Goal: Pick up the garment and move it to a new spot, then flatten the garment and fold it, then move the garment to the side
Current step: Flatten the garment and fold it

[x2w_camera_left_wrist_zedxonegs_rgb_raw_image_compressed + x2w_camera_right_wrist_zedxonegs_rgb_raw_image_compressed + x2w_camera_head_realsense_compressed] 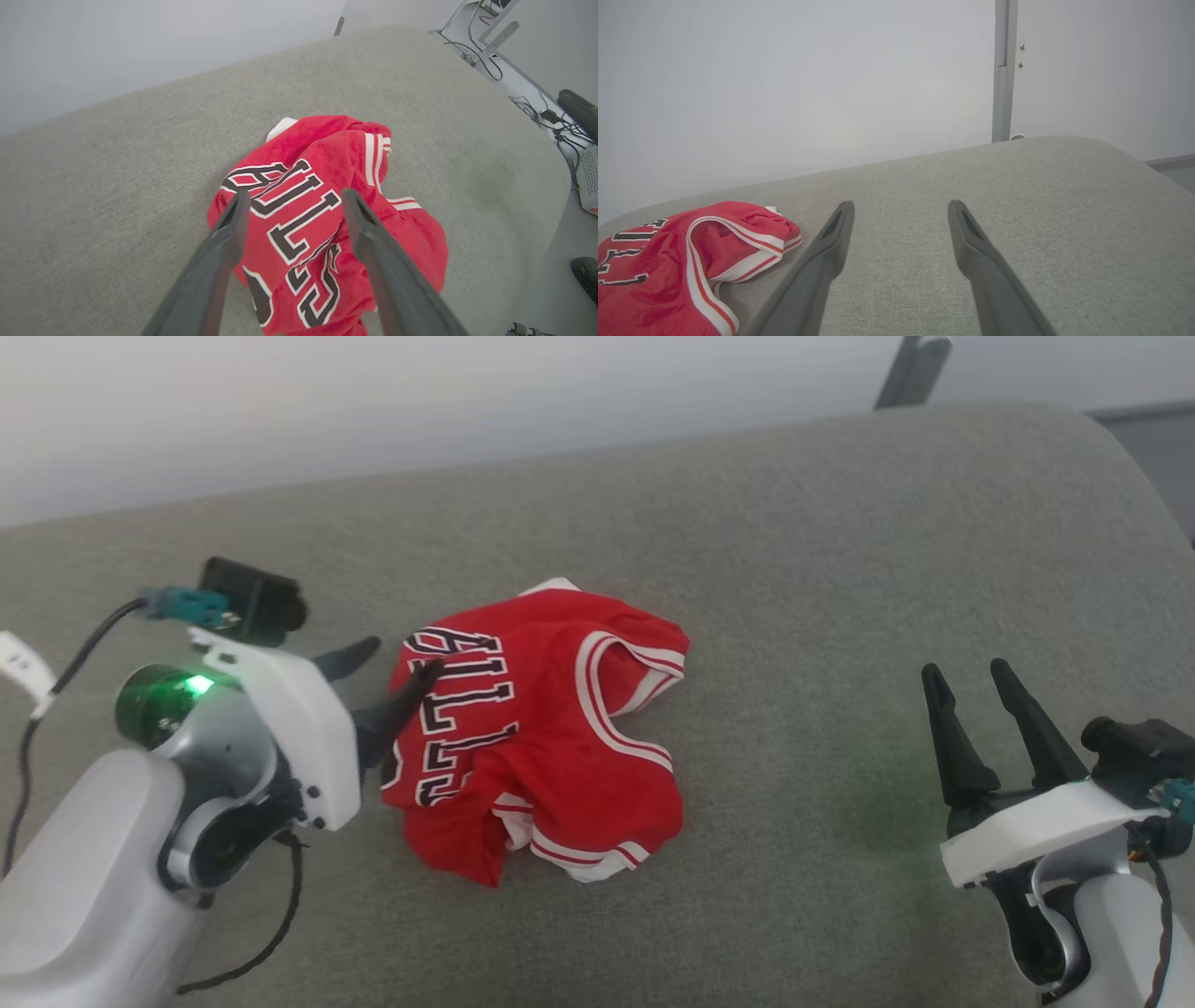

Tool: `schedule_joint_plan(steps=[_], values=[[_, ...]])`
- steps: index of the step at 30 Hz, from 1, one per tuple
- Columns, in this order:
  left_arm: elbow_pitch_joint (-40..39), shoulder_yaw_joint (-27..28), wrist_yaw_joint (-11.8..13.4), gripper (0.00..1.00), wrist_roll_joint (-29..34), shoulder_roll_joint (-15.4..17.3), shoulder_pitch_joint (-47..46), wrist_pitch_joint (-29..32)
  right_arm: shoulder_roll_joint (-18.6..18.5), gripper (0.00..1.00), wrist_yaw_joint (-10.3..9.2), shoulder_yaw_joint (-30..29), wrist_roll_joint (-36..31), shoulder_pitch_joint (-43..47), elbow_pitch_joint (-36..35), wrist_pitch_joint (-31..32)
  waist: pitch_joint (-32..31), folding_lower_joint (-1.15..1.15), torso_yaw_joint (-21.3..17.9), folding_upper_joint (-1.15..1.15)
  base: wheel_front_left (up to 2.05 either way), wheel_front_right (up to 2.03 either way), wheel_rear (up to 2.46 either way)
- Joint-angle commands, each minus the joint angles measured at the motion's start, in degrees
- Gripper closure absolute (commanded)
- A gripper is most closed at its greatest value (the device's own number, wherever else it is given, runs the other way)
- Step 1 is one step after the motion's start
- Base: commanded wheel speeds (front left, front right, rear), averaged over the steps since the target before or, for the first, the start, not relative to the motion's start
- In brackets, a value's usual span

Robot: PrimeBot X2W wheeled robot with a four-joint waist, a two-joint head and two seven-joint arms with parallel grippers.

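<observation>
Grey cushion [822, 551] with crumpled red jersey [560, 737] at centre; left gripper [403, 653], fingers spread, over its lettered edge; right gripper [964, 667], likewise spread and empty, well apart.

The garment [560, 747] lies crumpled in a heap near the middle of the grey fabric-covered worktop [794, 569]. It is red with red-and-white striped trim and dark, white-outlined lettering turned sideways on its left part. The left gripper [404, 658] reaches in from the left with its jaws spread: one dark finger [415, 689] lies across the lettering at the garment's left edge, the other just outside the cloth. A green light [177, 691] glows on that wrist. The right gripper [964, 668] stands at the lower right, jaws apart and empty, well apart from the garment.
</observation>
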Motion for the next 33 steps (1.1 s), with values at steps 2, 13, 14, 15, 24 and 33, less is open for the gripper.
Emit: schedule_joint_plan(steps=[2,13,14,15,24,33], values=[[1.2,-1.5,0.5,0.00,0.1,-0.3,-2.1,3.1,0.1,0.00,-0.02,0.3,0.5,-1.1,0.7,-0.9,2.2,0.00,-1.8,0.00,0.00,0.00,0.00],[10.1,-7.8,4.9,0.00,1.6,-2.0,-7.6,17.3,0.2,0.00,-0.02,1.9,1.6,-3.9,3.2,-3.0,6.0,0.00,-2.9,0.00,0.00,0.00,0.00],[11.9,-9.3,5.5,0.00,2.6,-2.0,-8.2,19.5,0.3,0.00,-0.02,2.3,1.8,-4.5,3.7,-3.1,6.5,0.00,-3.0,0.00,0.00,0.00,0.00],[12.9,-9.9,6.0,0.00,3.0,-2.1,-8.7,20.5,0.3,0.00,-0.02,2.5,1.9,-4.7,3.9,-3.2,6.8,0.00,-3.0,0.00,0.00,0.00,0.00],[20.8,-14.6,4.5,1.00,4.9,-4.5,-10.8,25.0,-0.3,0.00,-0.02,3.4,2.3,-6.4,5.3,-4.0,8.0,0.00,-2.2,0.00,0.00,0.00,0.00],[21.7,-15.4,-0.8,1.00,9.6,-0.2,-19.3,19.2,-0.8,0.00,-0.02,3.2,2.7,-6.8,5.8,-4.6,8.4,0.00,-2.1,0.00,0.00,0.00,0.00]])
